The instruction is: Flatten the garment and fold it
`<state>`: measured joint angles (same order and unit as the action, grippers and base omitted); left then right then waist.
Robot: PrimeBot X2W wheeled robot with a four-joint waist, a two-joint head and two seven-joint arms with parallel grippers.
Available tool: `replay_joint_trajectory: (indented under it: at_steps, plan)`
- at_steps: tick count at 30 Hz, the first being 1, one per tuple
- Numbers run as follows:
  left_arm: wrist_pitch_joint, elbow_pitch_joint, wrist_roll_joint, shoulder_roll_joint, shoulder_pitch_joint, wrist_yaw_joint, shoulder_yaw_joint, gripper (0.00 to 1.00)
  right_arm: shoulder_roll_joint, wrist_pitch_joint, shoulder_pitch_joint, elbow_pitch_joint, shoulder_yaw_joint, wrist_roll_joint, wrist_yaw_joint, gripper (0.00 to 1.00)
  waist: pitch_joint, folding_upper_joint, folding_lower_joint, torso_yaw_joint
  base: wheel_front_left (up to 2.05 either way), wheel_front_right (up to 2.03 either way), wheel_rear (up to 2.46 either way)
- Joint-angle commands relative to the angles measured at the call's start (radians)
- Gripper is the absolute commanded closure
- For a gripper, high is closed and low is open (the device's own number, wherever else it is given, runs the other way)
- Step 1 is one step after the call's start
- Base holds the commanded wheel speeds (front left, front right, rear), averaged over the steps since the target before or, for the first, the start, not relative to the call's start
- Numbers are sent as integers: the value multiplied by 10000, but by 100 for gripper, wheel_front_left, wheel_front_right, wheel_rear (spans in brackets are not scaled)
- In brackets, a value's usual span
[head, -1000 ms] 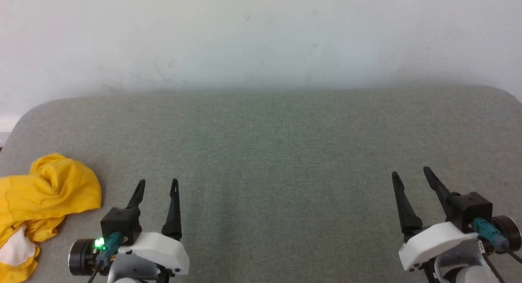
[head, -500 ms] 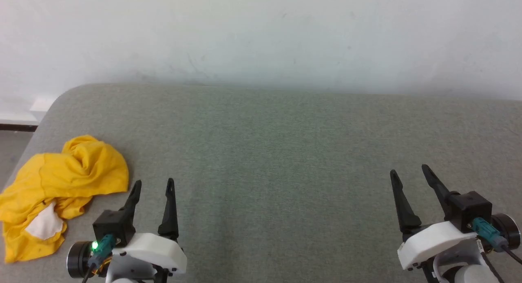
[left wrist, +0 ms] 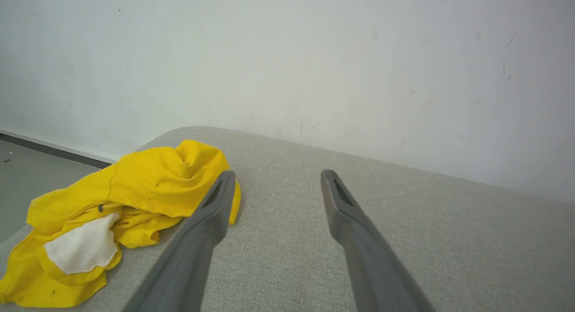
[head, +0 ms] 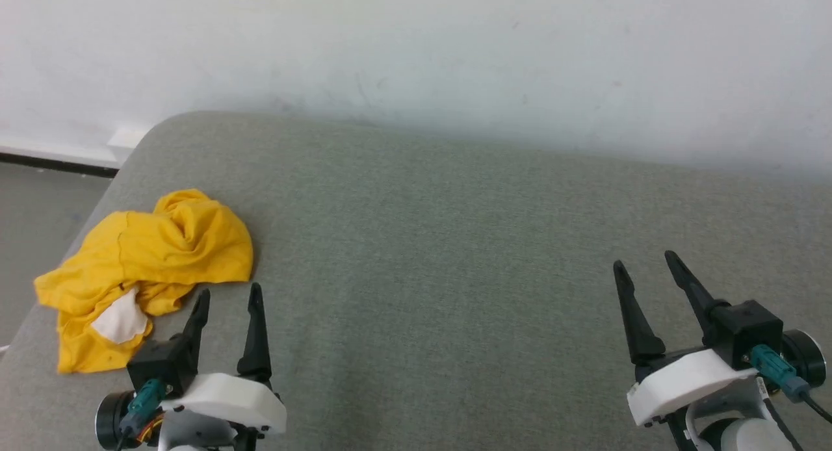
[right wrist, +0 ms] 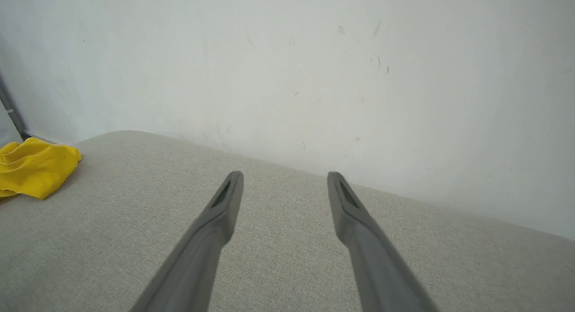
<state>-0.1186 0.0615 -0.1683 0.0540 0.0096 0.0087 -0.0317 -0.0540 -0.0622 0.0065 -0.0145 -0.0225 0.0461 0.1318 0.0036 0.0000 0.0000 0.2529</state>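
Lying crumpled just beside your left gripper (head: 230,288), ahead and to its left, the shirt (head: 162,249) was neither flattened nor folded; your right gripper (head: 643,258) sat well apart, both wide and empty.

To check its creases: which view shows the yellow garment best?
The left wrist view: the crumpled garment lies near and large, white patch plain. The head view shows it whole but smaller; the right wrist view, a small part at its left edge.
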Motion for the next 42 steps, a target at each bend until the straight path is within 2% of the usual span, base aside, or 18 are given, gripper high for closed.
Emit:
replay_joint_trajectory:
  at_steps: [1, 14, 24, 28, 32, 39, 42]
  plan:
    - [-112, 45, -95, -19, -59, 0, -77, 0, 19, -14, -21, -75, -31, 84, -6, 0, 49, 0, 0, 218, 0, 0, 0]
    - [-384, -153, -482, -23, -353, 92, -642, 0, 23, 75, -114, -361, -251, 111, -7, 0, 360, 0, 0, 867, 0, 0, 0]
    - [-593, -557, -260, 108, -2244, -198, -1603, 0, 26, 403, -553, -760, -396, -162, -8, 0, 1327, 0, 0, 907, 0, 0, 0]
    - [-677, -334, -252, 551, -3391, -447, -1992, 0, 27, 527, -799, -943, -433, -277, -8, 0, 1882, 0, 0, 809, 0, 0, 0]
    - [-557, 668, -272, 1292, -4509, -612, -2112, 0, 27, 618, -1050, -1069, -485, -410, -8, 0, 2453, 0, 0, 713, 0, 0, 0]
    - [1195, 3275, -502, 2648, -6207, -936, -1908, 0, -7, 673, -1482, -1157, -543, -512, -9, 0, 3332, 0, 0, 646, 0, 0, 0]
    - [2171, 4527, -800, 3017, -6728, -1062, -1737, 0, -46, 705, -1661, -1131, -630, -521, -9, 0, 3593, 0, 0, 640, 0, 0, 0]
